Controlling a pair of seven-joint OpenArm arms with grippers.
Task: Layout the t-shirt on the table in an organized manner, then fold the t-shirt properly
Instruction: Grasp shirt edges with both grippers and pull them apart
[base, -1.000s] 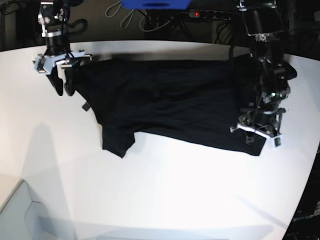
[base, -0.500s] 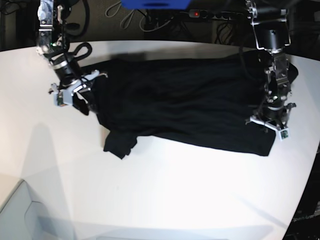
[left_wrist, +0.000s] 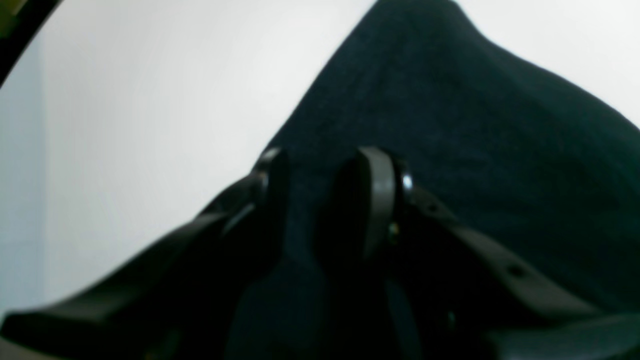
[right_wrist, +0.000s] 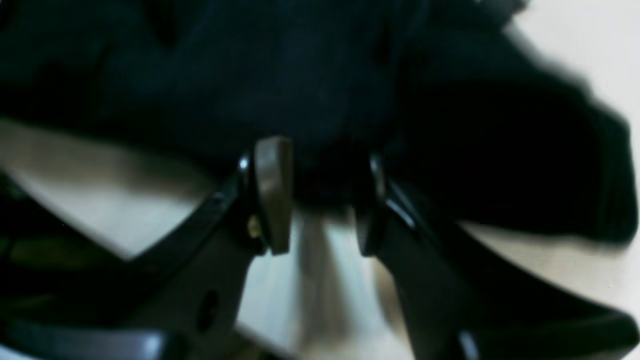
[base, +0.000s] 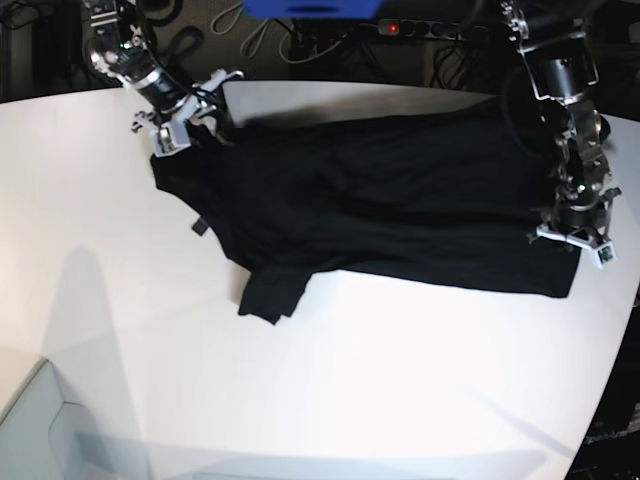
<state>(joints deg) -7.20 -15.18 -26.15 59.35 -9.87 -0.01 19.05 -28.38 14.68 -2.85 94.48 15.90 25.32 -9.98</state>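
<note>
spreading is the step in hand — the right tool (base: 200, 105), at the base view's left, pinches a far corner of the black short-sleeved cloth t-shirt (base: 380, 205), which lies mostly flat on the smooth white worktop (base: 330, 400). one sleeve is bunched near the front edge. at the right, the left tool (base: 575, 240) hovers over the hem, partly open. folding looks not yet begun.
</note>
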